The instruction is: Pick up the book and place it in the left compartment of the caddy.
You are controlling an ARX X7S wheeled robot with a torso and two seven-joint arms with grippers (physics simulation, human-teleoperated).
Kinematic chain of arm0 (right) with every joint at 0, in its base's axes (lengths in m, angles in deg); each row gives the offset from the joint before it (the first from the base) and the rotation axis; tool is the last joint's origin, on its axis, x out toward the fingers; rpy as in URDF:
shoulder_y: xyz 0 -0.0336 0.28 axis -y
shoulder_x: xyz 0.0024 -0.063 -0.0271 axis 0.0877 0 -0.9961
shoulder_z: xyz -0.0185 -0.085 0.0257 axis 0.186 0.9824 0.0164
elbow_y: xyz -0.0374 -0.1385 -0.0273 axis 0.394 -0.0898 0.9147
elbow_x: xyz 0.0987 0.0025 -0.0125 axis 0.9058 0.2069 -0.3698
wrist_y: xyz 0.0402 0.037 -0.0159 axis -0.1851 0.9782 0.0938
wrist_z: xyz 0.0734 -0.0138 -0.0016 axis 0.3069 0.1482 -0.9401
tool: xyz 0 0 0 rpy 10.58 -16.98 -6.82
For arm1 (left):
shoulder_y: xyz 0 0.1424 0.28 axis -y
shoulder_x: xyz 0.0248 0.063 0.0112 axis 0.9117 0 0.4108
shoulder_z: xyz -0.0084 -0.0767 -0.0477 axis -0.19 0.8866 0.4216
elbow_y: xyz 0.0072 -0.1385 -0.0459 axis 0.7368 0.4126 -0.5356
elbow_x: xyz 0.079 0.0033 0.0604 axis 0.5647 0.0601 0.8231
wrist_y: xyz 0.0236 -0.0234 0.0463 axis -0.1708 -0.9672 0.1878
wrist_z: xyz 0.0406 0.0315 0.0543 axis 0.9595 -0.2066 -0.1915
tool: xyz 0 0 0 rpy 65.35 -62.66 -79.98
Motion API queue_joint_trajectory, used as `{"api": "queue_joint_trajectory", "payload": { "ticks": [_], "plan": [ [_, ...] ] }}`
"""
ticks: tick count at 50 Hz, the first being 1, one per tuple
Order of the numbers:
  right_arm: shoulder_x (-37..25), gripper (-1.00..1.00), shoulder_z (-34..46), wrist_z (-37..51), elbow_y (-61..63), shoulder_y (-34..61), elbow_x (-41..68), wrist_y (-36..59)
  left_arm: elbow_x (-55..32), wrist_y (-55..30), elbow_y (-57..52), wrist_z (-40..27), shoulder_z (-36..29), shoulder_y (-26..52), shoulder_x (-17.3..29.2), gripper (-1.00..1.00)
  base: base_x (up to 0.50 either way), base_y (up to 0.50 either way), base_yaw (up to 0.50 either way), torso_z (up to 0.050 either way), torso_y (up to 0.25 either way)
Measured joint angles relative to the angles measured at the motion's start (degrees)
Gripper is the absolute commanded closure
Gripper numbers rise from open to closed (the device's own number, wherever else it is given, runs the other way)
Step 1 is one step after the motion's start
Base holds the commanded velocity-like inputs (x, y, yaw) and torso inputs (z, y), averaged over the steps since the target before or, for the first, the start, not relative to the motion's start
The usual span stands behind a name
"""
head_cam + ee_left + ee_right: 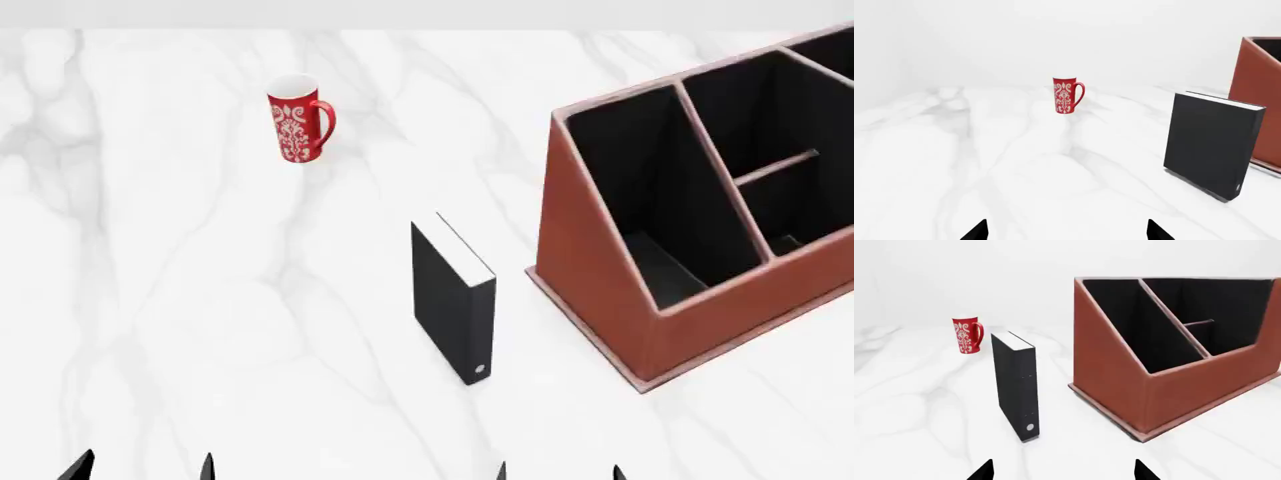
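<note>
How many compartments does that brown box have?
3: the left compartment nearest the book, and two smaller bays beyond it, split by a crossbar; the caddy runs off-frame.

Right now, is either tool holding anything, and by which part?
Nothing is held. Both tools, left and right, sit open and empty, away from the upright book.
</note>
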State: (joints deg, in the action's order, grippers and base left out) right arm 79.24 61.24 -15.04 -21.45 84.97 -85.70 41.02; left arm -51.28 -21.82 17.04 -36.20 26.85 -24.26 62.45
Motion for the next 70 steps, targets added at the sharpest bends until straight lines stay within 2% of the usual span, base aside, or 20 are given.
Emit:
{"api": "queue_joint_trajectory", "payload": {
  "ticks": [16,30,42,55,70],
  "plan": [
    [-1.7,-1.00,2.2,3.0,4.8,-3.1,2.7,0.2,-1.9,-0.5,-4.0,-1.9,-2.6,-2.5,1.9,-1.00,0.00,0.00,0.00,0.000,0.000],
    [-3.9,-1.00,3.8,5.9,21.9,-5.3,4.2,6.6,-5.4,-5.6,-21.7,-4.2,-2.8,-7.3,4.1,-1.00,0.00,0.00,0.00,0.000,0.000],
    [-5.6,-1.00,-0.1,9.6,37.1,-5.9,7.2,13.5,-8.4,-9.9,-34.0,-6.3,-1.7,-9.2,5.8,-1.00,0.00,0.00,0.00,0.000,0.000],
    [-7.6,-1.00,-5.2,12.5,45.8,-6.9,10.3,17.2,-9.5,-10.0,-38.9,-7.7,-1.5,-10.5,7.3,-1.00,0.00,0.00,0.00,0.000,0.000],
    [-9.0,-1.00,-6.4,14.4,48.7,-7.1,11.1,18.9,-10.3,-10.3,-41.7,-9.0,-1.7,-11.1,8.5,-1.00,0.00,-0.02,0.00,0.000,0.000]
  ]
}}
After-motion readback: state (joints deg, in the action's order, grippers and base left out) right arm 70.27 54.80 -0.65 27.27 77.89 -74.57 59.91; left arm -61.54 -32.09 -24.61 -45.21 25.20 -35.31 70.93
